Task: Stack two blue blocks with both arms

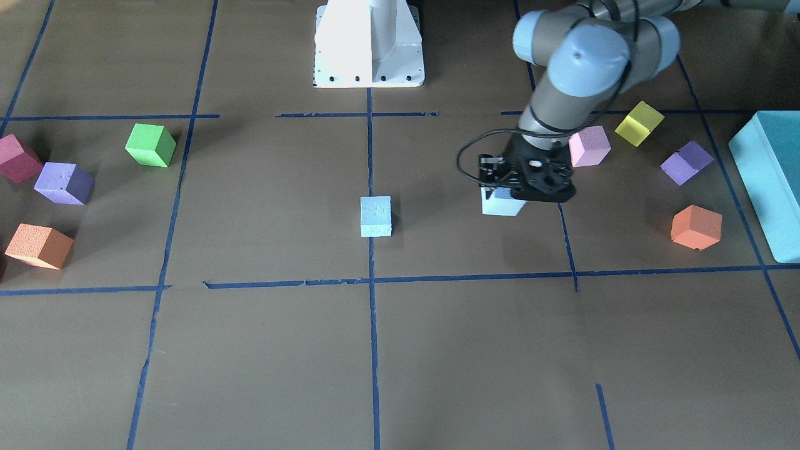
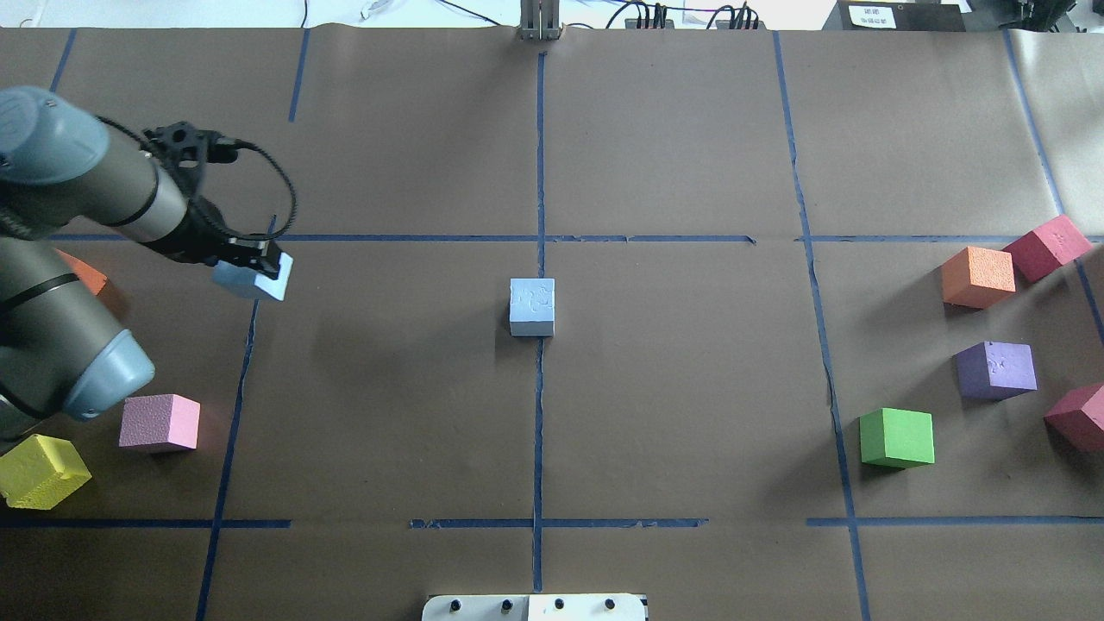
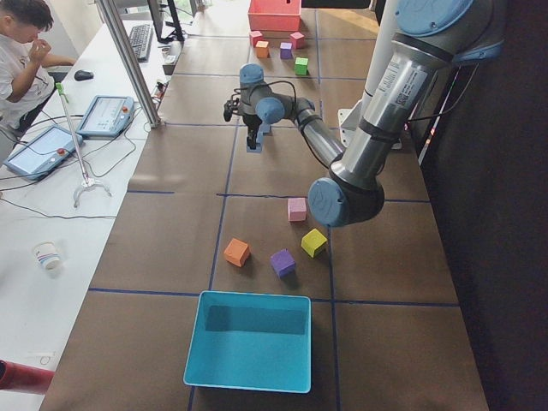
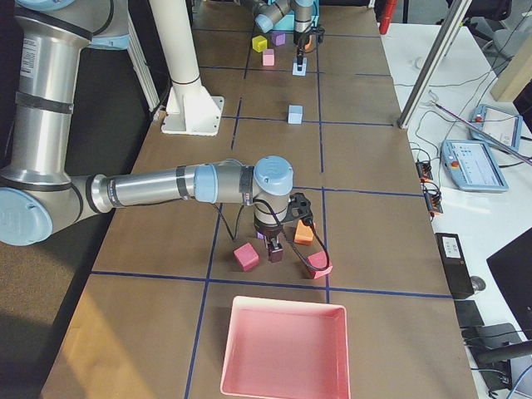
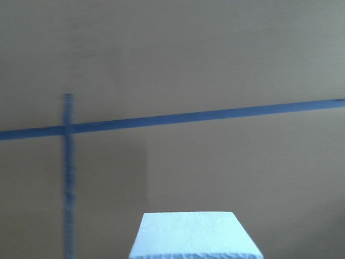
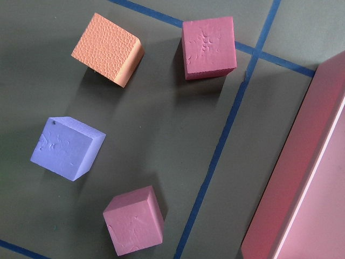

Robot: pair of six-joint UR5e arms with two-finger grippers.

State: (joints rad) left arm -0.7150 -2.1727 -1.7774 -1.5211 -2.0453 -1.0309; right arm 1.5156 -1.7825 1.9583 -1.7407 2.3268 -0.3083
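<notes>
One blue block (image 1: pixel 375 216) sits on the table's centre line; it also shows in the overhead view (image 2: pixel 532 306) and the exterior right view (image 4: pixel 294 114). My left gripper (image 1: pixel 524 187) (image 2: pixel 252 264) is shut on the other blue block (image 1: pixel 502 204) (image 2: pixel 250 279) and holds it well above the table, well to the left of the centre block. The held block fills the bottom of the left wrist view (image 5: pixel 194 240). My right gripper (image 4: pixel 278 237) shows only in the exterior right view, high over cubes at the right end. I cannot tell whether it is open.
Pink (image 2: pixel 159 423), yellow (image 2: pixel 41 470) and orange (image 1: pixel 695 227) cubes and a turquoise box (image 1: pixel 769 175) lie by the left arm. Green (image 2: pixel 897 437), purple (image 2: pixel 996 369), orange (image 2: pixel 977 276) and maroon (image 2: pixel 1046 247) cubes lie at the right. A pink tray (image 4: pixel 283 353) stands beyond them.
</notes>
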